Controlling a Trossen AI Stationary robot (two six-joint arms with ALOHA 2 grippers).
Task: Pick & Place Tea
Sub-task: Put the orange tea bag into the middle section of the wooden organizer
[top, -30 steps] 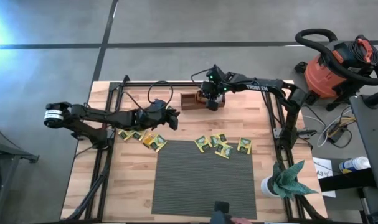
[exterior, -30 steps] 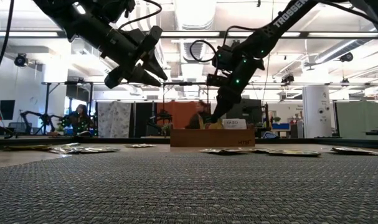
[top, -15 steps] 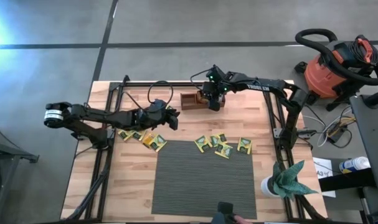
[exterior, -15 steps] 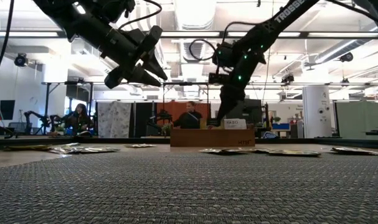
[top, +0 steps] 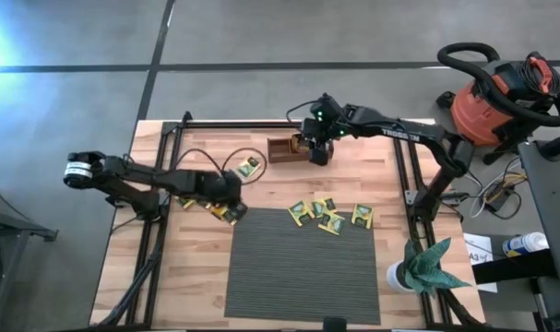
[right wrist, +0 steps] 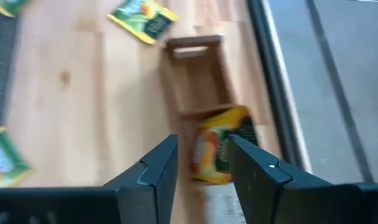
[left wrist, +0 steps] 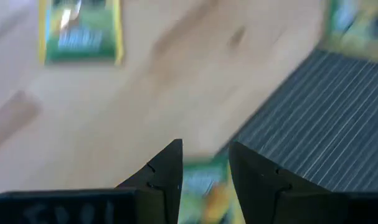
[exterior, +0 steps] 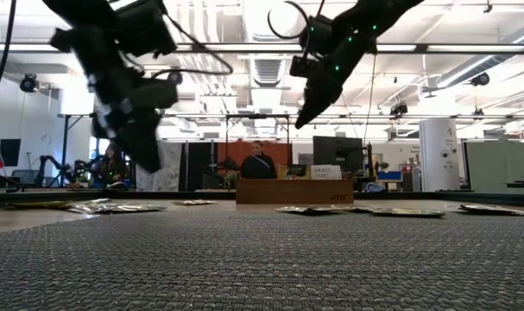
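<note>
Behind the wooden table [top: 270, 277], the low view shows an open workshop with a person standing beyond the far edge. Over the last second the right pincer [top: 318, 148] has let go: a second ago it was clenched low over the wooden tray [top: 281, 149], and now it is released with nothing between its fingers and has risen clear, as the low view shows [exterior: 301, 117]. Its wrist camera looks down on an orange-and-green tea sachet [right wrist: 218, 151] lying in the tray's middle compartment, so that delivery looks finished.

Meanwhile the left pincer [top: 232, 191] has swung from above the table's far half down toward the sachets by the mat's corner, uncovering a single sachet [top: 249, 166] just left of the tray. Its fingers [left wrist: 167, 171] stand apart, empty, with a yellow-green sachet [left wrist: 204, 190] showing directly between and beneath them at the edge of the ribbed mat [left wrist: 313, 118]. My judgement: one more sachet is stowed, and the left arm is lining up the next pick. Many remain: a cluster [top: 327, 215] on the mat's far edge and another [top: 195, 200] beside the left arm.
</note>
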